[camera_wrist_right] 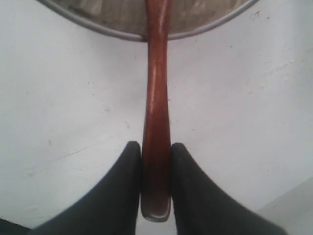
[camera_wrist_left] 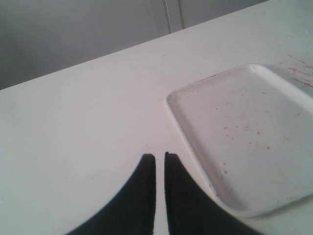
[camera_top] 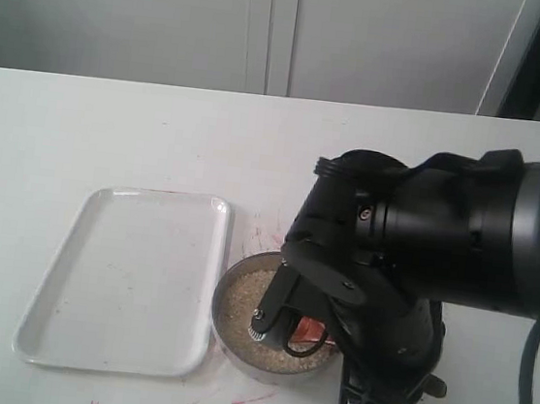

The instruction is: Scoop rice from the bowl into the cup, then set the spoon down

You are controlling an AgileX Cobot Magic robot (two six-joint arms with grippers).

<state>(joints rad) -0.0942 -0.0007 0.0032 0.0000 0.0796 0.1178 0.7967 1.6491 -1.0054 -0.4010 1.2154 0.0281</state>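
The steel bowl [camera_top: 223, 292] stands just right of the tray, and rice [camera_top: 239, 302] covers its bottom. My right arm hangs low over the bowl's right half and hides that part. My right gripper [camera_wrist_right: 156, 147] is shut on the end of the spoon [camera_wrist_right: 156, 112]'s reddish-brown handle. The handle runs over the bowl's rim [camera_wrist_right: 98, 27], and its head is out of sight. A bit of the spoon [camera_top: 310, 327] shows under the arm. My left gripper [camera_wrist_left: 156, 156] is partly open with nothing in it, over bare table beside the tray. The cup is out of view.
A white rectangular tray [camera_top: 60, 329] lies left of the bowl, with a few stray specks on it [camera_wrist_left: 274, 78]. Red smudges mark the white table [camera_top: 265, 231] by the bowl. The right arm's cables [camera_top: 522, 387] trail to the front right.
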